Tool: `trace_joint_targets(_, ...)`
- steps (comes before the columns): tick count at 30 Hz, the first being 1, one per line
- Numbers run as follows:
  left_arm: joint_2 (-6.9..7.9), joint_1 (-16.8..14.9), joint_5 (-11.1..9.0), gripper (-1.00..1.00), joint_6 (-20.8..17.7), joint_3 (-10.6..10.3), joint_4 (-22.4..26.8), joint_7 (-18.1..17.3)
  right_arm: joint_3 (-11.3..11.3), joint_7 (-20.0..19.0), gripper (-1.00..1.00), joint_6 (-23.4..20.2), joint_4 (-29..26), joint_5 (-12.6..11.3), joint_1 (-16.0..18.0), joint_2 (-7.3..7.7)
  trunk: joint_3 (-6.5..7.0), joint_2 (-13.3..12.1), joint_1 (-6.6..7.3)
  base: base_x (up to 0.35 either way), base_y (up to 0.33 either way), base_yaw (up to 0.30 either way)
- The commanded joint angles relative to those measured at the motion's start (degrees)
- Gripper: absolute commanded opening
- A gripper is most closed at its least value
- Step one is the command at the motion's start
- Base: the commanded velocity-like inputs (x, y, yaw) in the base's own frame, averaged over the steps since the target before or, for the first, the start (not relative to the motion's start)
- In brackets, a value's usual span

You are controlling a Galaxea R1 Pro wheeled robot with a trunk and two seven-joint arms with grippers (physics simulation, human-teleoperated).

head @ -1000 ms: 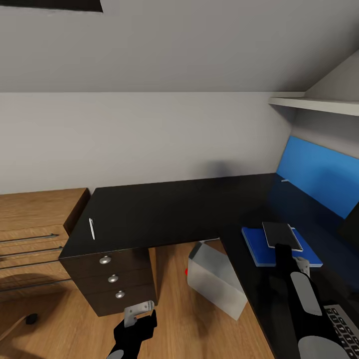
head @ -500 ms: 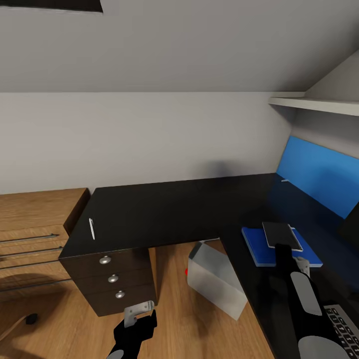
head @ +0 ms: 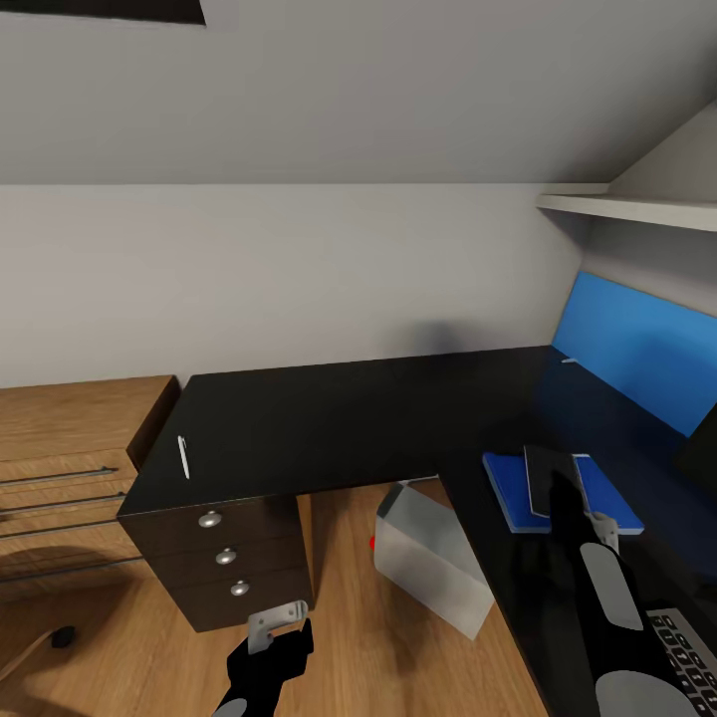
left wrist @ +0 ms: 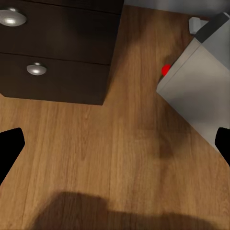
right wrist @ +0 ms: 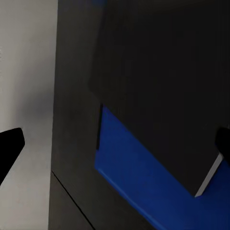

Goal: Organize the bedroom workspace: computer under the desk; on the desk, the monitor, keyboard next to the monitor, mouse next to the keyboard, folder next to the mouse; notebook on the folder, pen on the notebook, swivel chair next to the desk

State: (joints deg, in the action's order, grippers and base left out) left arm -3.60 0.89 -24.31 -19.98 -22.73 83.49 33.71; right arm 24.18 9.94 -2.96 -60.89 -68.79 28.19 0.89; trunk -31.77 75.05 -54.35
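The dark notebook [head: 551, 478] lies on the blue folder [head: 518, 493] on the black desk [head: 349, 418], just beyond the right gripper [right wrist: 115, 143], whose fingers are spread wide and hold nothing. The right arm reaches forward over the desk beside the keyboard [head: 687, 642]. The pen [head: 183, 456] lies well apart, at the desk's far left edge. The left gripper [left wrist: 115, 148], also spread, hangs low over the wood floor [left wrist: 105, 158] near the computer [head: 433, 553] and the drawers [head: 224, 558].

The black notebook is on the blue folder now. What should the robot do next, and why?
Probably draw the right gripper back from the notebook, which already lies on the folder. The pen lies far off on the desk, near its corner above the drawers, and must go on top next.
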Motion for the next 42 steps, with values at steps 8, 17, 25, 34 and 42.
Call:
trace_joint_targets(8, 0.00, 0.0, -0.5, 1.00, -0.2, -0.1, 0.1, 0.4, 0.1, 0.3, 1.00, -0.3, -0.1, -0.3, 0.0, -0.01, -0.05, 0.0, 0.00, -0.135, 0.000, 0.000)
trace_joint_targets(17, 0.00, 0.0, -0.6, 1.00, -0.2, -0.1, 0.1, 0.3, -0.2, -0.3, 1.00, -0.1, -1.3, -0.4, 0.0, -0.36, 0.49, -1.2, 0.66, -0.058, 0.000, 0.000)
trace_joint_targets(25, 0.00, 0.0, -0.5, 1.00, -0.2, 0.0, -2.4, 0.4, -0.1, -0.3, 1.00, 0.0, -6.2, -0.2, -0.1, -4.15, 1.93, -4.4, 2.41, -0.002, 0.000, 0.003)
trace_joint_targets(34, 0.00, 0.0, -0.5, 1.00, -0.2, 0.1, -2.7, 0.7, -4.6, -0.3, 1.00, 0.9, -7.8, 9.0, -1.4, -8.66, 3.80, -8.0, 4.39, 0.000, 0.000, 0.191)
trace_joint_targets(42, 0.00, 0.0, -0.4, 1.00, -0.2, 0.1, -2.7, 0.7, -21.4, 3.6, 1.00, 10.9, -3.8, 23.2, -2.5, -10.31, 5.47, -11.2, 6.15, 0.000, 0.000, 0.258)
